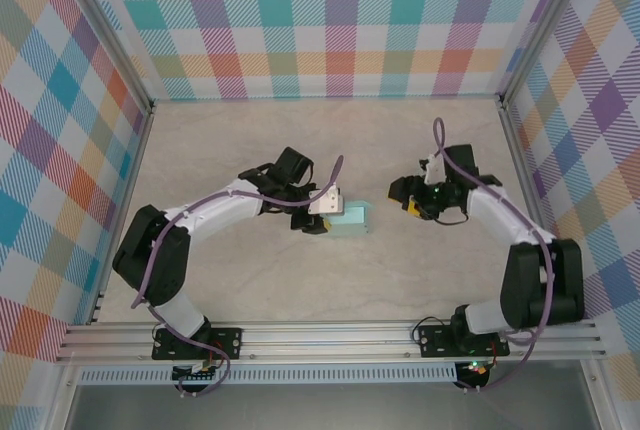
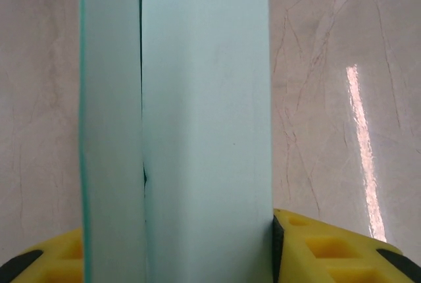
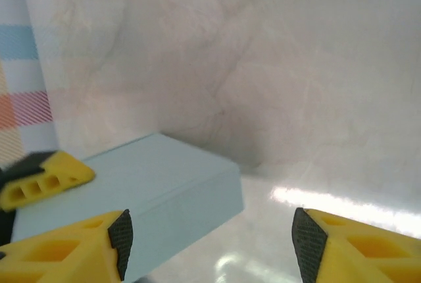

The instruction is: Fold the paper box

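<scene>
You have the paper box [image 1: 350,220] held up as a small shallow block above the table [image 1: 300,140], near the middle and between the two arms. Your left gripper [image 2: 177,257] is clamped on it across its width (a yellow finger [image 2: 329,253] sits at each side of the card, and a seam runs down its face). Your right gripper [image 3: 210,233] hangs just beside the box, apart from it, with its jaws spread wide and nothing between them.

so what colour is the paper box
The paper box is pale aqua-blue, clearest in the left wrist view.
</scene>
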You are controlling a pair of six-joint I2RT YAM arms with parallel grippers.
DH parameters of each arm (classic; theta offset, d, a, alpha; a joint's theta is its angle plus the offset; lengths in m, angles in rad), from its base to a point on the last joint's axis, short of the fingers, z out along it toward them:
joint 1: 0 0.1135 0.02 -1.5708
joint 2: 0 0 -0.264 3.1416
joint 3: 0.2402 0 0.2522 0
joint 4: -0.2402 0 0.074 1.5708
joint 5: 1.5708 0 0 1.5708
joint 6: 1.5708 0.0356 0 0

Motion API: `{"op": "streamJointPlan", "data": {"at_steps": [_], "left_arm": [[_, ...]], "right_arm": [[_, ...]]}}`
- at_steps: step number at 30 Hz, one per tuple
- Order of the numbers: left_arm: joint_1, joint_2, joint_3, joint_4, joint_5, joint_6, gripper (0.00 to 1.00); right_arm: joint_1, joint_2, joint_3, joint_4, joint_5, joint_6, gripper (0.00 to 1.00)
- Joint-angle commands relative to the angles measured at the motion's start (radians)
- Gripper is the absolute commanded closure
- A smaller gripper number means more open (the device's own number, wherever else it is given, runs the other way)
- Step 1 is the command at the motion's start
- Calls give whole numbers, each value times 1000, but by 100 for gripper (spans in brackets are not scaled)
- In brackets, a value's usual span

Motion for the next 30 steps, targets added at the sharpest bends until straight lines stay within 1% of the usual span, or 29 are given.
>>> {"op": "streamJointPlan", "data": {"at_steps": [1, 2, 3, 5, 8, 10, 13, 14, 18, 21, 24, 30], "left_arm": [[11, 27, 20, -167, -36, 76, 55], [14, 22, 12, -154, -38, 76, 55], [18, 23, 11, -151, -36, 74, 55], [22, 35, 26, -169, -43, 68, 55], [21, 40, 41, -172, -34, 52, 55], [21, 50, 46, -166, -18, 52, 55], [23, 85, 77, -178, -39, 26, 55], [21, 99, 96, -189, -52, 3, 55], [21, 134, 131, -217, -47, -16, 55], [21, 142, 145, -218, -33, -44, 55], [21, 148, 148, -208, -12, -52, 55], [17, 162, 154, -213, -21, -62, 55]], "right_arm": [[11, -120, -162, 416, -126, -441, 30], [29, -145, -205, 490, -156, -520, 30], [46, -159, -217, 500, -156, -579, 30], [69, -153, -184, 423, -155, -676, 31], [79, -116, -131, 364, -254, -742, 36], [83, -98, -108, 339, -268, -756, 44], [84, -82, -59, 259, -295, -786, 52], [90, -80, -48, 231, -289, -794, 54], [126, -73, -19, 128, -214, -862, 54], [148, -64, -19, 129, -140, -867, 55], [167, -39, -5, 124, -74, -867, 58], [205, 32, 59, 62, -30, -885, 65]]}}
